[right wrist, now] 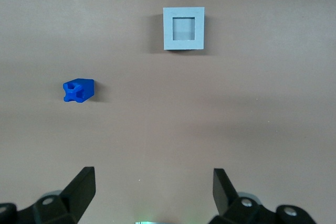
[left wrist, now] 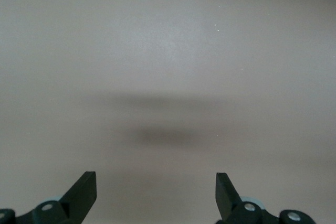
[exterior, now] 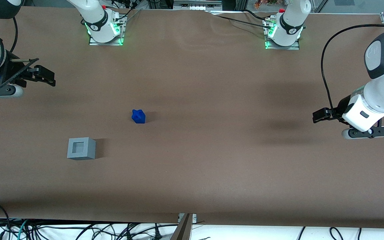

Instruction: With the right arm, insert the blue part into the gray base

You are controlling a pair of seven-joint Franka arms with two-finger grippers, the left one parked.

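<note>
Tool (right wrist: 149, 190) spread wide, aloft, well apart from blue part (exterior: 138, 116), gray base (exterior: 81, 148)

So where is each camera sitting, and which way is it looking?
Front view: high above the table's edge, looking down on the brown table; both arms show, and the right arm's gripper hangs open at the working arm's end.
Left wrist view: on the parked arm, facing bare table.
Right wrist view: on the working arm, looking down past its open gripper.
Shared: front and right wrist views both show the blue part and gray base.
</note>
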